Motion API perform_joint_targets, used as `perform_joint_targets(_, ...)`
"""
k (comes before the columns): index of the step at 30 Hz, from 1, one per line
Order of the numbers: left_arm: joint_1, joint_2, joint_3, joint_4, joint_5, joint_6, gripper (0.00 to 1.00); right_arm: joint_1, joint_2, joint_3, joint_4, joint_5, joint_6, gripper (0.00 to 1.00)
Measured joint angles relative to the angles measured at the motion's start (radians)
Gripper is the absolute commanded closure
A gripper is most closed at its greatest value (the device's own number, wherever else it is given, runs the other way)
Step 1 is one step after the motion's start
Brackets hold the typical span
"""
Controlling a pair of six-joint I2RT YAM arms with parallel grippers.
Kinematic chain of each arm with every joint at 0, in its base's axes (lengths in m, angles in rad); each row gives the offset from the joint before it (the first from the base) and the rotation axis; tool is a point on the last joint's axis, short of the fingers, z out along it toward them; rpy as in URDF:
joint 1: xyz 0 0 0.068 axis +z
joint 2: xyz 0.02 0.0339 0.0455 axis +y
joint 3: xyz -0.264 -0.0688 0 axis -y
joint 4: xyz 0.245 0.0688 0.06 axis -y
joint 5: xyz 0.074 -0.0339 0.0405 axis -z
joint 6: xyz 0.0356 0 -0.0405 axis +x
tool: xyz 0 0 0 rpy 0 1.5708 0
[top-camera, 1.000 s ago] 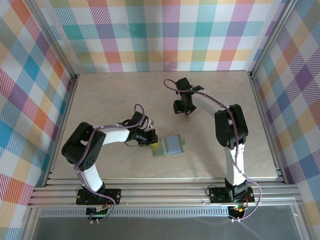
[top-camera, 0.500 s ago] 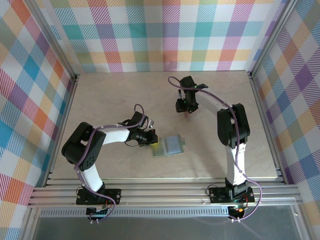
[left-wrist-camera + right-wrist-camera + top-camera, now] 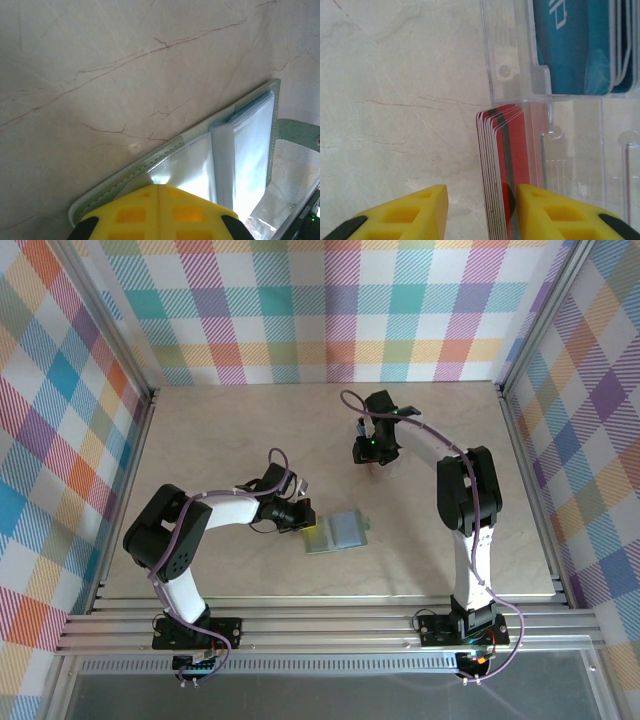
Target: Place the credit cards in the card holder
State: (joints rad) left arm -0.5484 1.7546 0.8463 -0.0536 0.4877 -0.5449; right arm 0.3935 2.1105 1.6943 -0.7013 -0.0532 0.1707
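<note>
The card holder (image 3: 338, 531) lies open on the table, sage green with clear inner pockets (image 3: 200, 160). My left gripper (image 3: 303, 518) is shut, and its yellow tips (image 3: 159, 190) rest on the holder's left flap with nothing between them. A stack of red credit cards (image 3: 502, 165) stands on edge in a clear plastic rack (image 3: 510, 60). Blue credit cards (image 3: 575, 45) fill another slot of the rack. My right gripper (image 3: 480, 200) is open and straddles the red stack. Its right finger is against the stack and its left finger stands apart. From above, the right gripper (image 3: 375, 452) is at the back centre.
Plaid walls and metal rails enclose the marble-patterned table (image 3: 220, 440). The right arm (image 3: 465, 490) arches over the right side of the table. Bare tabletop lies to the left of the rack (image 3: 395, 100).
My right gripper has turned slightly over the rack and its jaws have narrowed around the red cards. The left arm and the card holder have not moved.
</note>
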Motion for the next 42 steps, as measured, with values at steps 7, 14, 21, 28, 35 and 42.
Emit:
perform_joint_targets(7,0.0,-0.001,0.0,0.0,0.0,0.0,1.0,-0.015,-0.025,0.0,0.001,-0.045,0.0,0.66)
perform_joint_targets(14,0.0,-0.001,0.0,0.0,0.0,0.0,1.0,-0.023,-0.036,-0.004,0.004,-0.06,0.001,0.72)
perform_joint_targets(21,0.0,-0.001,0.0,0.0,0.0,0.0,1.0,-0.026,-0.036,-0.011,0.004,-0.06,0.004,0.79)
perform_joint_targets(28,0.0,-0.001,0.0,0.0,0.0,0.0,1.0,-0.029,-0.036,-0.011,0.004,-0.054,0.005,0.92)
perform_joint_targets(35,0.0,-0.001,0.0,0.0,0.0,0.0,1.0,-0.029,-0.036,-0.011,0.004,-0.048,0.004,1.0)
perform_joint_targets(42,0.0,-0.001,0.0,0.0,0.0,0.0,1.0,-0.029,-0.043,-0.024,0.013,-0.025,0.008,1.0)
